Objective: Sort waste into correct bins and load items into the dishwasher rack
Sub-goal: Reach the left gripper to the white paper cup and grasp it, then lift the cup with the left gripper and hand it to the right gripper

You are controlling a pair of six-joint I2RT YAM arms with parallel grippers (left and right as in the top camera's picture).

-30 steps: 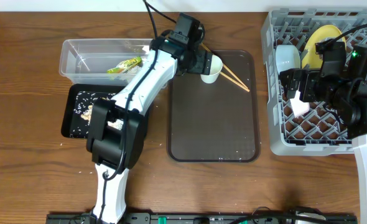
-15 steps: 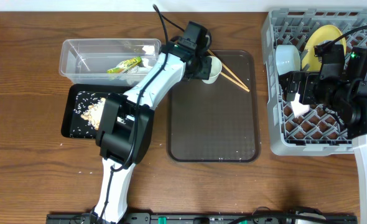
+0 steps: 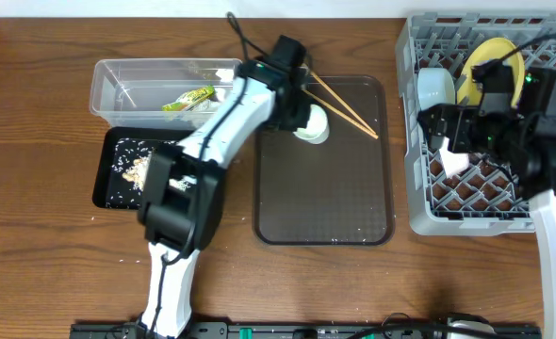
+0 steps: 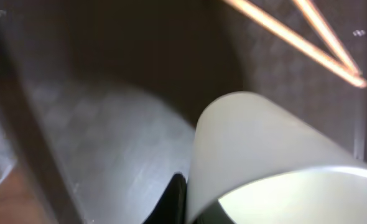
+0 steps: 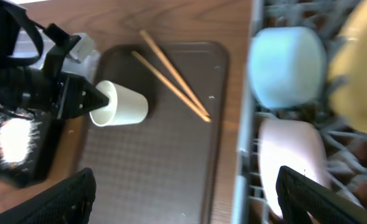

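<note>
The white cup [image 3: 314, 125] is tilted on its side over the back of the brown serving tray [image 3: 325, 188]. My left gripper [image 3: 300, 120] is shut on its rim, one black finger [image 4: 174, 199] outside the cup wall [image 4: 264, 143]. The right wrist view shows the same grip on the cup [image 5: 124, 104]. The chopsticks [image 3: 346, 106] lie crossed just right of the cup. My right gripper [image 3: 440, 132] hangs open over the left side of the dishwasher rack [image 3: 417, 202], with nothing between its fingers [image 5: 65, 199]. In the rack are a yellow plate [image 3: 490, 64], a light blue bowl [image 3: 435, 87] and a white bowl [image 5: 292, 162].
A clear tub [image 3: 127, 80] at the back left holds a green-and-orange wrapper [image 3: 188, 98]. In front of it a black tray [image 3: 113, 184] holds whitish food scraps [image 3: 139, 168]. The left arm stretches across both of them.
My left gripper has shut on the cup's rim and drawn the cup slightly forward on the tray. The right gripper has shifted a little to the left.
</note>
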